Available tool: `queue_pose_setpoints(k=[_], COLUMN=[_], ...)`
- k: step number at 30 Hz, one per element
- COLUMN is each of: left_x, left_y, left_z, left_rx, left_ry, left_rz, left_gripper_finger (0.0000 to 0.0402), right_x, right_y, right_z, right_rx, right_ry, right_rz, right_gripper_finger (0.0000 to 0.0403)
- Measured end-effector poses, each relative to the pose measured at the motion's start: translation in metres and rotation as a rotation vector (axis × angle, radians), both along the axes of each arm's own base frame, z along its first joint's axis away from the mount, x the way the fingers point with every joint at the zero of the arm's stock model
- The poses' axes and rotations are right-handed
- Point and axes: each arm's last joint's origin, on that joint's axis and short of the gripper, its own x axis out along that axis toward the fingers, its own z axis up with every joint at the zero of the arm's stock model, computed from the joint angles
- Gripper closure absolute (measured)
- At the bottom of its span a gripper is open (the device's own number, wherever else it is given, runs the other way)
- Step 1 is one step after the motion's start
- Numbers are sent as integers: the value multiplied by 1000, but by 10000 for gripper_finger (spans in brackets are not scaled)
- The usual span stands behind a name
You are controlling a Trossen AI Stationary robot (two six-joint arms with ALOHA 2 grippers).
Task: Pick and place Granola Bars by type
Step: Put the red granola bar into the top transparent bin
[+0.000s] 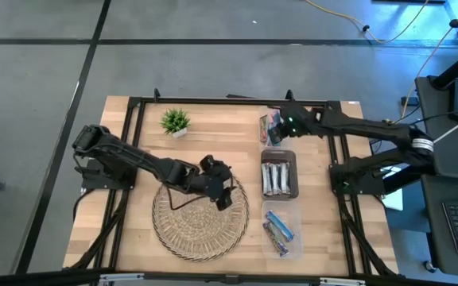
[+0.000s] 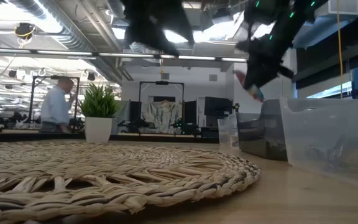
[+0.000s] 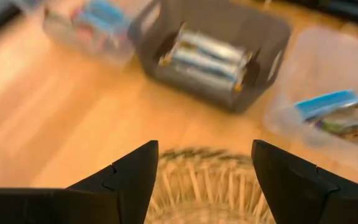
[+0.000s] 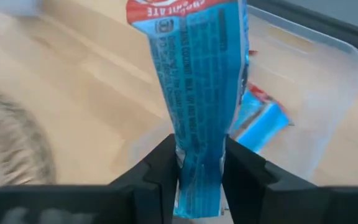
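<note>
My right gripper [image 1: 280,127] is shut on a bright blue granola bar with a red end [image 4: 201,87], above the far clear bin [image 1: 265,140]. That bin holds more blue-and-red bars [image 4: 261,119]. The grey bin [image 1: 279,176] holds silver-white bars [image 3: 205,57]. The near clear bin [image 1: 282,230] holds one blue bar and one dark, multicoloured bar. My left gripper [image 1: 223,193] is open and empty above the round woven mat [image 1: 199,224]; its fingers frame the mat's edge in the left wrist view [image 3: 204,168]. My right gripper pinches the blue bar near one end [image 4: 199,163] between its two fingers, across the wrapper's side edges. The rest of the bar sticks out past the fingertips. The bar is lifted clear and hangs below the gripper above the far bin [image 2: 253,87].
A small green potted plant [image 1: 175,121] stands at the table's far left. The three bins line up along the table's right side. A person [image 2: 56,106] stands in the room behind the table. Bare wood lies between the mat and the bins.
</note>
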Motion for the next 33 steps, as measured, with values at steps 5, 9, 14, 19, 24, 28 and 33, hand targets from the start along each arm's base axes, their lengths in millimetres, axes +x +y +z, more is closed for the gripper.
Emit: queue_pose_setpoints(k=[5,9,14,19,24,28,33], left_x=[-8,-15,-25,-27,-27,-27,-27], left_y=[7,12,19,23,24,24,23], left_z=[-30,-49,-69,-72,-72,-72,-72], left_rx=[-128,-198,-199,-114,-113,-135,-155], left_ry=[64,113,163,158,149,139,147], left_rz=[13,22,98,129,151,175,162], left_gripper_finger=[150,150,148,150,150,150,150], right_x=[6,10,12,13,13,12,12], right_y=[-24,-33,-35,-36,-40,-41,-41], right_z=[-25,-40,-48,-47,-46,-46,-46], right_rx=[46,67,81,80,127,137,137], right_ry=[107,166,190,174,124,121,120], right_rz=[-2,-2,-3,1,-11,-14,-15], right_gripper_finger=[291,291,291,291,289,280,256])
